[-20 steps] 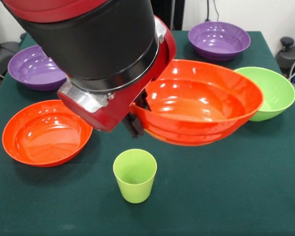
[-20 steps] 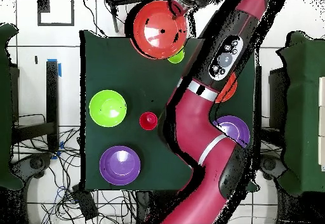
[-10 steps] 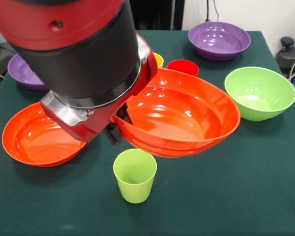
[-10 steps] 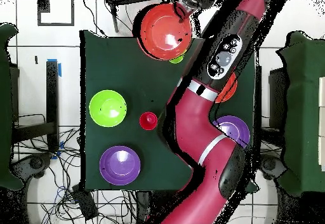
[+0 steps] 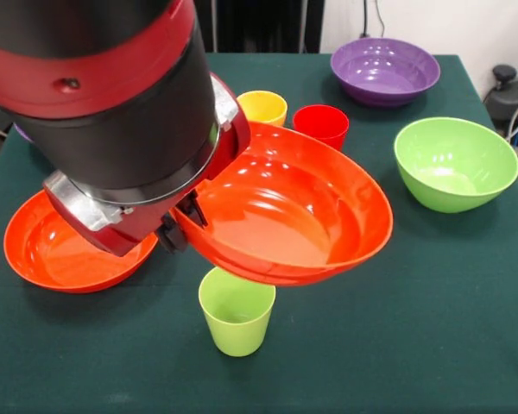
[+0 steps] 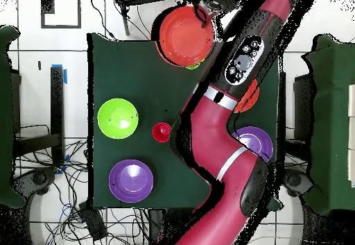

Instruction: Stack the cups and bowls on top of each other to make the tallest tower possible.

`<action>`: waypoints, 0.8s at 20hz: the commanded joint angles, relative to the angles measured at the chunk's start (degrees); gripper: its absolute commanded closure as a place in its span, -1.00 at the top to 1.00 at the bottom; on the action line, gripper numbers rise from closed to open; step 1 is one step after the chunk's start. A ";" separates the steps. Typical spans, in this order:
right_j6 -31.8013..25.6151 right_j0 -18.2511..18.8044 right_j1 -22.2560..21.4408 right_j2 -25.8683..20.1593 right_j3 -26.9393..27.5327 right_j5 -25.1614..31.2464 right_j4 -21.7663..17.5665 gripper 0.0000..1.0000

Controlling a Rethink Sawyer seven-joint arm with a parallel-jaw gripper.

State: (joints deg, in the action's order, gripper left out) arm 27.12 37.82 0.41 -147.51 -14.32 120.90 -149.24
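1. jaws on the gripper [image 5: 180, 231] are clamped down on the rim of the orange bowl [image 5: 285, 207] at its 9 o'clock edge, carrying it tilted in the air with the low lip hanging right over the light green cup [image 5: 236, 309].
2. for this step i'd level the bowl out first, centre its base over the cup's mouth, then lower it slowly. a wide bowl on a narrow rim will probably tip if it's off-centre.
3. everything's glossy smooth plastic, so probably slippy. the cup is tapered, the bowl shallow and wide.
4. on the green tabletop [image 5: 432, 328]: second orange bowl [image 5: 43, 250] at 9 o'clock of the cup, yellow cup [image 5: 262, 107] and red cup [image 5: 320, 125] around 12, green bowl [image 5: 454, 163] at 2, purple bowl [image 5: 384, 69] further back.
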 commanded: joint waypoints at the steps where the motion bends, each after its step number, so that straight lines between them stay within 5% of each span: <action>1: -4.92 -0.66 1.16 -2.05 9.09 7.78 -10.16 -1.00; 16: -8.85 0.45 3.65 -8.00 10.00 17.06 -14.33 -1.00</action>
State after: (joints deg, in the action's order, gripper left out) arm 27.12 38.30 1.23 -156.73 -13.65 130.87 -158.33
